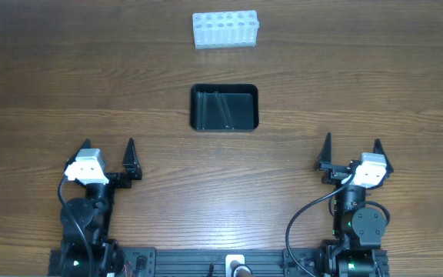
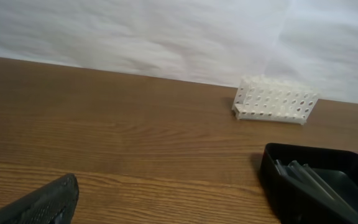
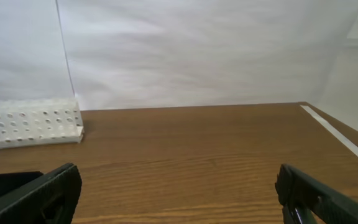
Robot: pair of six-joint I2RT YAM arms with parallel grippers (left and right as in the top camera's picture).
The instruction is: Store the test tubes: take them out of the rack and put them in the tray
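A white test tube rack (image 1: 224, 30) stands at the far middle of the table; it also appears in the left wrist view as the rack (image 2: 273, 101) and in the right wrist view as the rack (image 3: 32, 122). Its holes look empty. A black tray (image 1: 201, 114) sits nearer, in the middle, with clear test tubes (image 1: 223, 108) lying inside; the tray (image 2: 277, 186) and tubes (image 2: 306, 177) also appear in the left wrist view. My left gripper (image 1: 108, 152) is open near the front left, far from both. My right gripper (image 1: 353, 151) is open at the front right.
The wooden table (image 1: 68, 69) stretches bare around the rack and tray. A white wall backs the far edge (image 3: 197, 50). A strip of pale tape (image 3: 340, 138) runs along the table's right side.
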